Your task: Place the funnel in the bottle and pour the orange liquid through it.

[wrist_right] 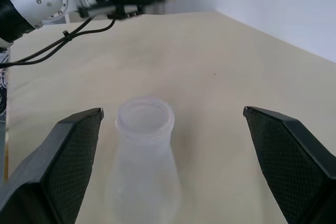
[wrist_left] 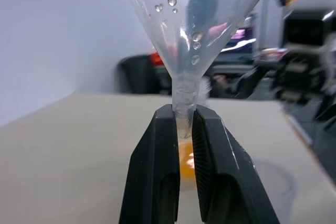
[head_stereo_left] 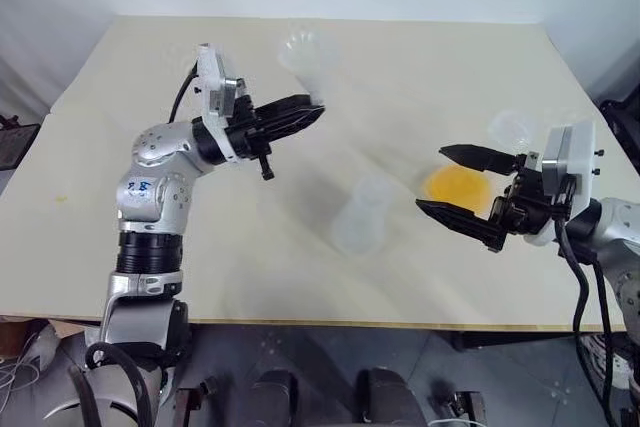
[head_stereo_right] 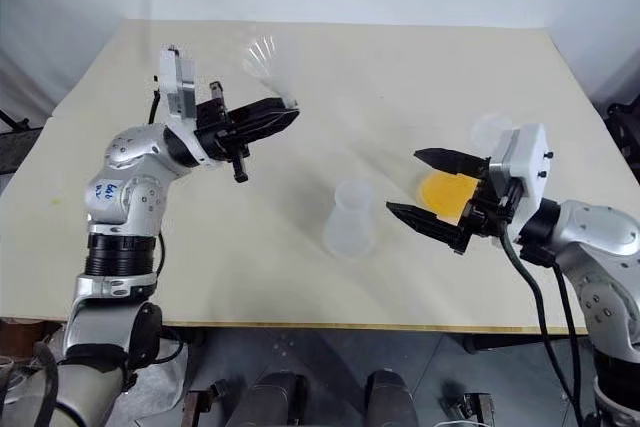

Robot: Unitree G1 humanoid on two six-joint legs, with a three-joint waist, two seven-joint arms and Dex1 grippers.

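so the left gripper (head_stereo_left: 312,113) is up over the far left part of the table (head_stereo_left: 420,77), arm bent and pointing to the right. its jaws are pinched tight on the thin stem of the funnel (head_stereo_left: 305,59), which sticks up past the fingertips with the cone on top. in the left wrist view you can see the stem squeezed between the two black fingers (wrist_left: 152,171) and little droplets on the inside of the cone.

the bottle (head_stereo_left: 362,215) stands upright on the table about in the middle, nearer the front edge, nothing touching it and nothing in its neck. it looks clear and frosted.

the right gripper (head_stereo_left: 445,180) is over on the right, pointing left toward the bottle, jaws spread wide and holding nothing. the right wrist view looks straight between its fingers (wrist_right: 63,156) at the bottle's open mouth.

the orange liquid (head_stereo_left: 458,186) sits in the bottom of a bigger clear flask (head_stereo_left: 512,127) on the right, just behind the open right gripper, partly hidden by it. funnel and bottle are well apart.
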